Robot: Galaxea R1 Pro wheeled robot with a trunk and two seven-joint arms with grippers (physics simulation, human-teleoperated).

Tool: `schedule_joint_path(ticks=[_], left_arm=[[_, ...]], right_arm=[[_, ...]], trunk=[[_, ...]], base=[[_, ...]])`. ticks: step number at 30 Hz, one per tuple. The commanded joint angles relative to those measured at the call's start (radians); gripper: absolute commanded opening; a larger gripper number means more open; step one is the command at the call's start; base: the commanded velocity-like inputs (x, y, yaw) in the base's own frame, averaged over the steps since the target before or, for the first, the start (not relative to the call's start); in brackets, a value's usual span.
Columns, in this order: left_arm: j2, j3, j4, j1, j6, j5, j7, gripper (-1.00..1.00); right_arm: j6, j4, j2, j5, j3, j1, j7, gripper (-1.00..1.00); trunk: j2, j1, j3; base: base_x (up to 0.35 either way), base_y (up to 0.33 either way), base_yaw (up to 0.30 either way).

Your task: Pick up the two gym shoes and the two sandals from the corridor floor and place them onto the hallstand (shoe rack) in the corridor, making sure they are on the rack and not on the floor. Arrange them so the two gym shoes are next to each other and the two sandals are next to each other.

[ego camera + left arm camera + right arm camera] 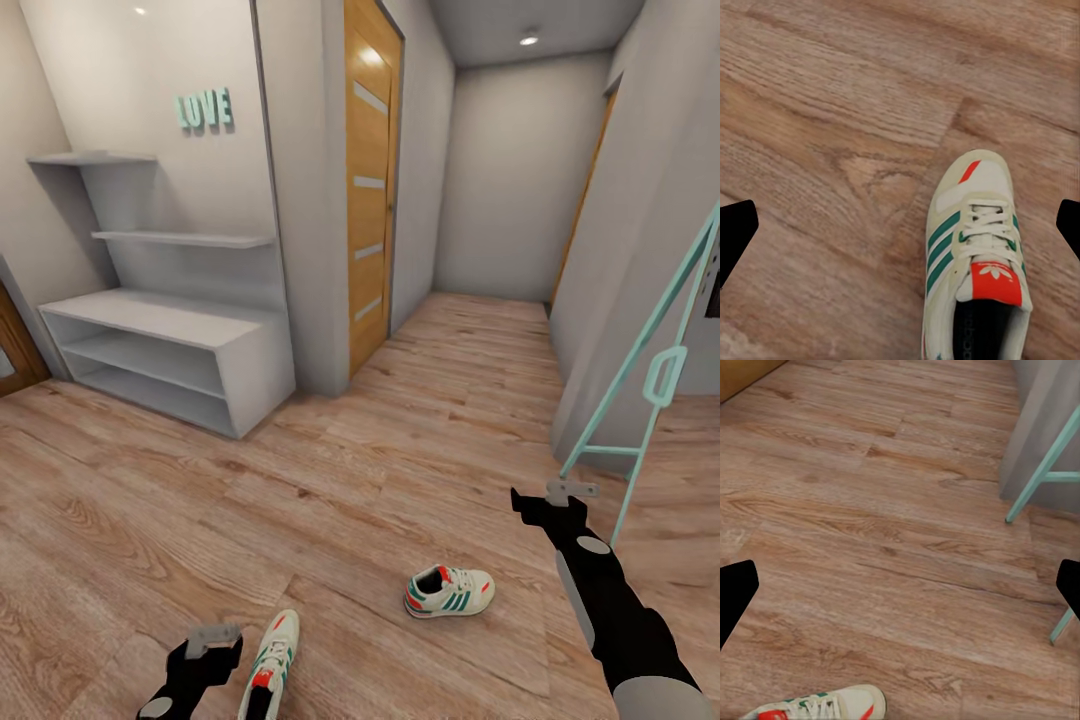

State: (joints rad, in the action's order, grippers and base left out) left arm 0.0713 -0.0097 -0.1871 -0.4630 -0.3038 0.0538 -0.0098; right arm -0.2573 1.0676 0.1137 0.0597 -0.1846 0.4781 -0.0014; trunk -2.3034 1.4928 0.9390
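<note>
Nearest me, my left pincer hangs spread over the floor, just beside one sneaker that lies upright on the planks; my left wrist camera has that shoe between the two finger tips. A little farther, the second sneaker sits on the floor, well apart from my right pincer, which is also spread. A mint-green frame leans at the right wall. Farther left, the shoe rack stands against the wall.
</note>
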Motion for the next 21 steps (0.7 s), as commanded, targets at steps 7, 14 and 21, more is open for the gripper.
schedule_joint_path(ticks=[7, 14, 21], left_arm=[[-0.006, -0.004, 0.003, -0.006, 0.004, -0.005, -0.003, 1.0], [-0.025, -0.015, -0.014, -0.023, 0.096, -0.106, -0.004, 1.0], [-0.068, -0.018, -0.068, -0.04, 0.193, -0.153, -0.006, 1.0]], right_arm=[[-0.007, 0.0, 0.0, 0.006, -0.001, 0.0, 0.0, 1.0], [-0.01, 0.0, 0.0, 0.006, -0.003, 0.0, 0.0, 1.0], [-0.011, 0.001, 0.0, 0.006, -0.003, 0.0, 0.0, 1.0]], trunk=[[-0.05, 0.027, 0.03], [-0.099, 0.054, 0.063], [-0.127, 0.069, 0.085]], base=[[0.0, 0.0, 0.0], [0.0, 0.0, 0.0], [0.0, 0.0, 0.0]])
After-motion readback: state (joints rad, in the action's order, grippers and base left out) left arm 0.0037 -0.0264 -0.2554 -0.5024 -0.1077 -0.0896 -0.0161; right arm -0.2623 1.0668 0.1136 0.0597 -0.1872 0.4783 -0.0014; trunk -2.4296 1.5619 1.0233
